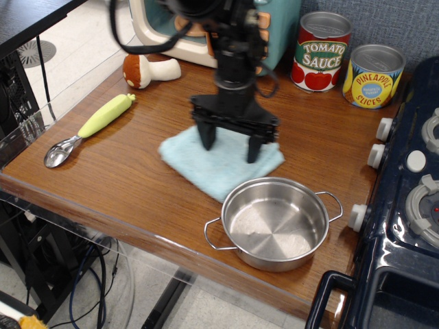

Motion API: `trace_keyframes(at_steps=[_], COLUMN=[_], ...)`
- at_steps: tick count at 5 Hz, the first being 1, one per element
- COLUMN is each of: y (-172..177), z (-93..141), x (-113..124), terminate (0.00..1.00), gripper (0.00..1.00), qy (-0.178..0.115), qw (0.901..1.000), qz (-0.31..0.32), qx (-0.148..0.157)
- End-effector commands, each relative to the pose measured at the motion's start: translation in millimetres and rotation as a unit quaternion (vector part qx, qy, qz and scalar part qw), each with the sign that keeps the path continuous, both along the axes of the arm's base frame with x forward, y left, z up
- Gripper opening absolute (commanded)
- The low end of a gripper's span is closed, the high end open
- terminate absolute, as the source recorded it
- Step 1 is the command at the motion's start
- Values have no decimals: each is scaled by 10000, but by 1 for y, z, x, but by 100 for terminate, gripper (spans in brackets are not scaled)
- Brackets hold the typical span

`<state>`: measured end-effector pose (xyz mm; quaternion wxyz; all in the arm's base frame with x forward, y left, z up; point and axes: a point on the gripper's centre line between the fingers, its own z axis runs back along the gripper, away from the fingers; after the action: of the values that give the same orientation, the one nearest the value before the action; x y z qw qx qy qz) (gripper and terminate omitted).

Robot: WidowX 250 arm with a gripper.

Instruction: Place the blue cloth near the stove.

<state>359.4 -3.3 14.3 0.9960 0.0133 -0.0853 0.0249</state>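
Pale blue cloth (221, 166): lying flat on the wooden worktop (123, 185), near the middle, its lower corner just beside the rim of the steel pot (274, 223).
Claw (233, 142): black, pointing straight down, its two fingers spread wide and both tips pressed onto the cloth's upper half; nothing is pinched between them.
Stove (405, 226): dark navy, at the right edge (white knobs facing the worktop), well apart from the cloth, with bare worktop between them.
Spoon (86, 130): green handle, lying near the left edge.
Cans (348, 62): tomato sauce and pineapple slices, standing side by side at the back.
Mushroom toy (149, 70): on its side at the back left, before the teal microwave (226, 31).
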Motion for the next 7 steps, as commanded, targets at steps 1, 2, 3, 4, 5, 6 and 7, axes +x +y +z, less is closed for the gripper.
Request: trace_keyframes(at_steps=[1, 2, 3, 4, 5, 6, 7], y=[-51, -63, -72, -83, -92, -94, -95], z=[12, 14, 16, 19, 25, 29, 34], x=[36, 59, 75, 83, 86, 84, 81], terminate=[0, 0, 0, 0, 0, 0, 0], gripper=[100, 100, 100, 100, 100, 100, 100], qy=[-101, -161, -178, -240, -307, -338, -364], qw=[9998, 9995, 9993, 9986, 9975, 9973, 9970], qz=[-150, -204, -255, -384, -484, -520, -533], qx=[-67, -163, -229, -265, -424, -404, -427])
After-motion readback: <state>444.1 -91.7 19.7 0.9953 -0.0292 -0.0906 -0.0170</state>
